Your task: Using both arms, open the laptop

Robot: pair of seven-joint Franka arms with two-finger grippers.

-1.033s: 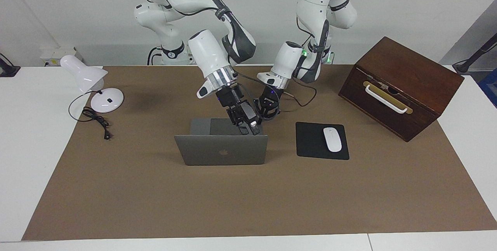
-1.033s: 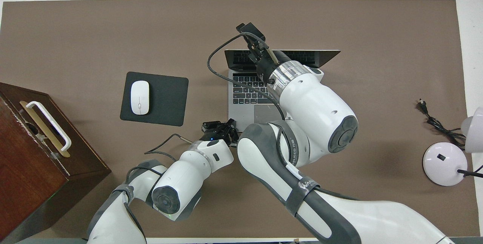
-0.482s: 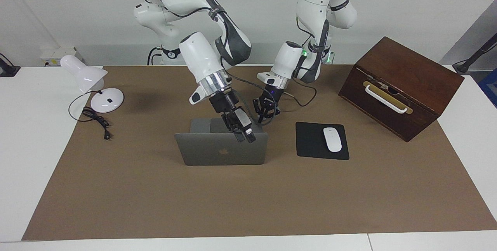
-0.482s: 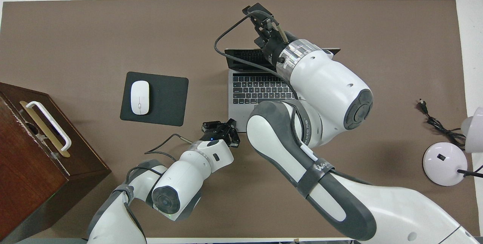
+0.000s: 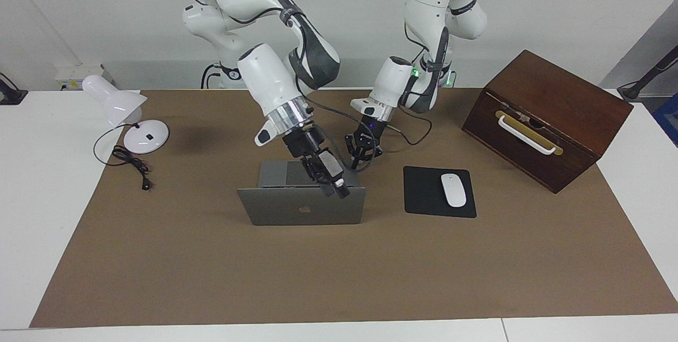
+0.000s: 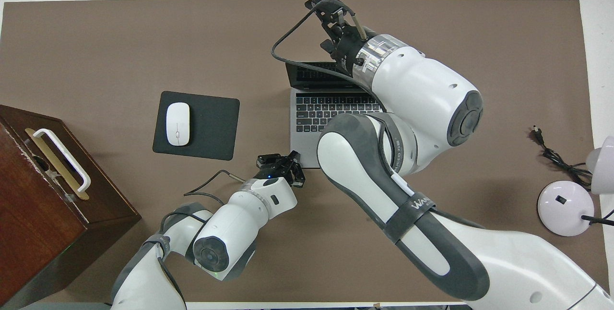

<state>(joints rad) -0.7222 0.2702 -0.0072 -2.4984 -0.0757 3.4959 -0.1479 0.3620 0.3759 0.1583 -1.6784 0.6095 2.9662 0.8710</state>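
The silver-grey laptop (image 5: 302, 207) stands open in the middle of the brown mat. Its lid back with the dark logo shows in the facing view, and its keyboard (image 6: 331, 113) shows from overhead. My right gripper (image 5: 339, 189) (image 6: 332, 10) reaches over the keyboard and is open in the air beyond the lid's top edge, toward the left arm's end. My left gripper (image 5: 357, 161) (image 6: 280, 160) is shut and low at the base's corner nearest the robots on the left arm's side. Whether it presses on the base I cannot tell.
A black mouse pad (image 5: 424, 194) (image 6: 211, 123) with a white mouse (image 5: 453, 190) lies beside the laptop toward the left arm's end. Past it stands a brown wooden box (image 5: 545, 119). At the right arm's end are a white desk lamp (image 5: 124, 114) and its cable (image 5: 130, 164).
My right gripper has moved away from the robots past the lid's top edge, and the lid leans a little further open. The left gripper has hardly moved.
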